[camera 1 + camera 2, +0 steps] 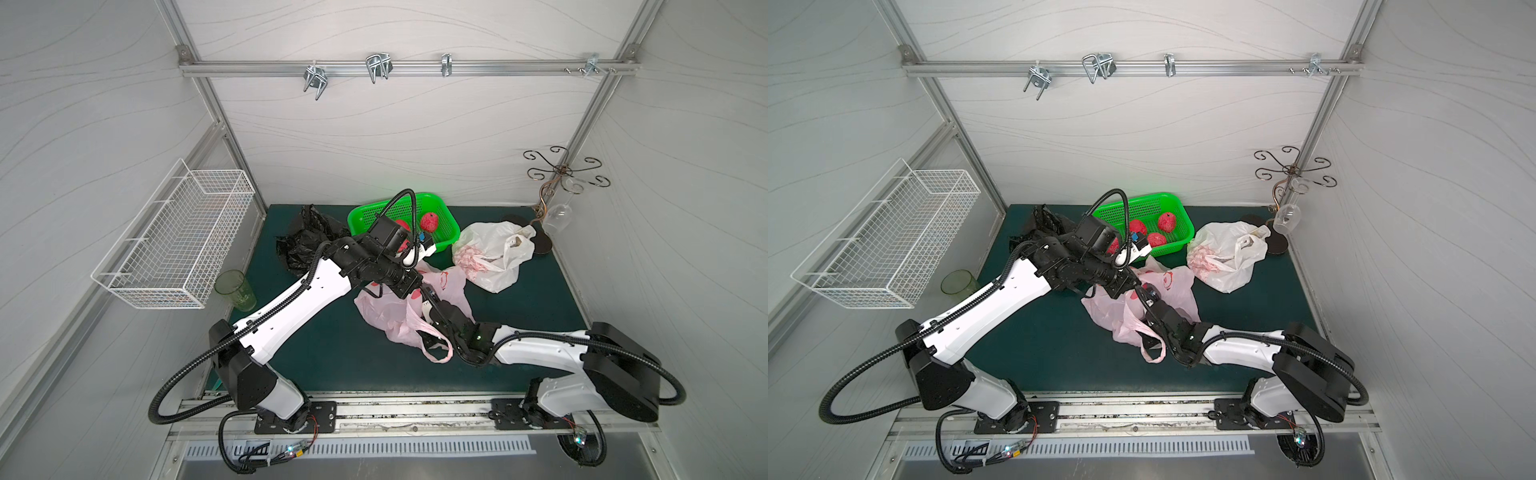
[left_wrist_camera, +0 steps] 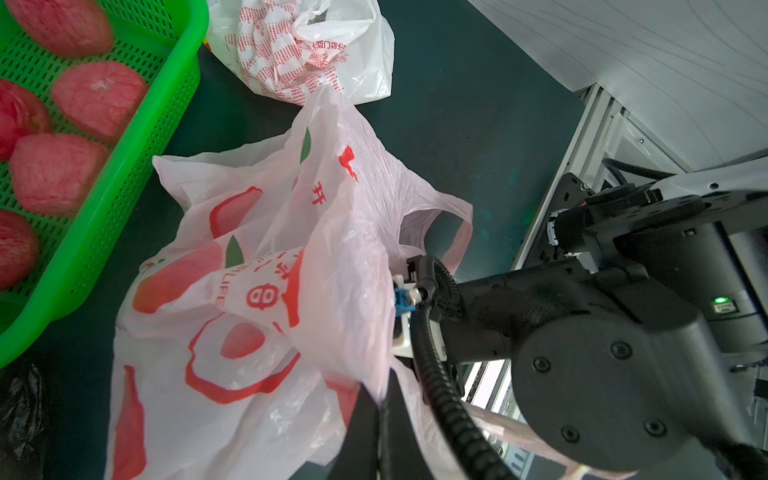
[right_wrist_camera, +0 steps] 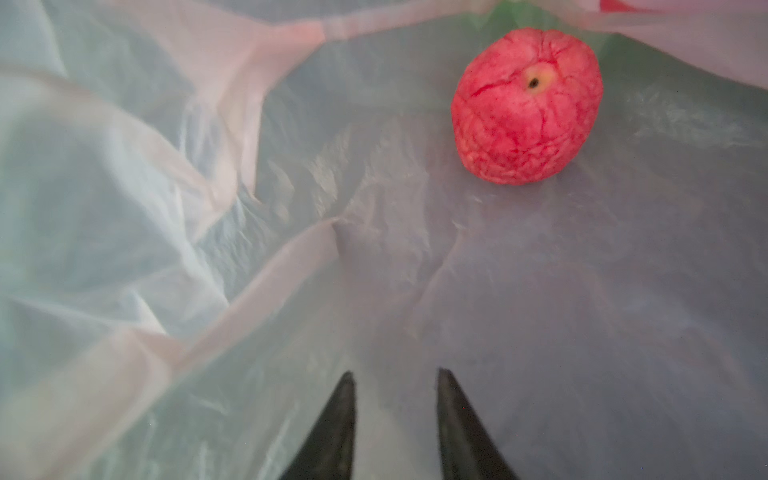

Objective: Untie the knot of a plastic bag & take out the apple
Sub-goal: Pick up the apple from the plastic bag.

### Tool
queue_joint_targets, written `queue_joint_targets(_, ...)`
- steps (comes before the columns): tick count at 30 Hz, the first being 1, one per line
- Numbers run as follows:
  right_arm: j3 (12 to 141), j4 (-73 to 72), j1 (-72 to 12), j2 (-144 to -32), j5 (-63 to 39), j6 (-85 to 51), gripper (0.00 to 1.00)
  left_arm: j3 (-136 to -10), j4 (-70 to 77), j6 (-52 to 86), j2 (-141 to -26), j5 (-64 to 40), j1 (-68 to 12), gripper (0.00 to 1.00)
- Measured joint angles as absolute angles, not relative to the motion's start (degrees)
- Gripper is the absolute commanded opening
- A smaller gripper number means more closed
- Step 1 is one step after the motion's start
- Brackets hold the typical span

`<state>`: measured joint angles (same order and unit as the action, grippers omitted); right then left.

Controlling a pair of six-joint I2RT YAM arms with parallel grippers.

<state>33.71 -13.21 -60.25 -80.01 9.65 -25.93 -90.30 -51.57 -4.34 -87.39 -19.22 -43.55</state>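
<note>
Reaching inside the pink bag (image 2: pixel 249 291) pinched by the left gripper (image 2: pixel 380 401), the right gripper (image 3: pixel 395 372), jaws parted and empty, likely must advance and close around the apple (image 3: pixel 527 106).

green basket (image 1: pixel 446 220) at back of mat (image 1: pixel 332 361), white bag (image 1: pixel 498 270) beside; black bag (image 1: pixel 299 245), green cup (image 1: pixel 235 289) near wire basket (image 1: pixel 174 245).

We see white shells (image 1: pixel 299 303) on black joints (image 1: pixel 245 374); behind the right claw (image 3: pixel 397 374), a ribbed black cable (image 2: pixel 440 374) and green light (image 2: pixel 719 300); tapered black fingers (image 3: pixel 332 432).
</note>
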Motion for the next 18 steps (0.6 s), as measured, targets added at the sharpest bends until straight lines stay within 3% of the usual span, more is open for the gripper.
queue_joint_targets(4,33.30,-20.23,-60.27,-84.14,10.83,-26.15,0.84,-90.30,-51.55,-4.32,-87.48,-20.27,-43.55,0.00)
queue_joint_targets(13,31.62,-39.11,-61.87,-98.76,18.22,-22.79,0.81,-90.13,-49.74,-4.47,-86.89,-29.80,-43.29,0.00)
queue_joint_targets(18,32.01,-44.10,-63.05,-100.66,25.54,-19.88,0.86,-90.08,-49.52,-5.06,-85.14,-34.00,-43.29,0.00)
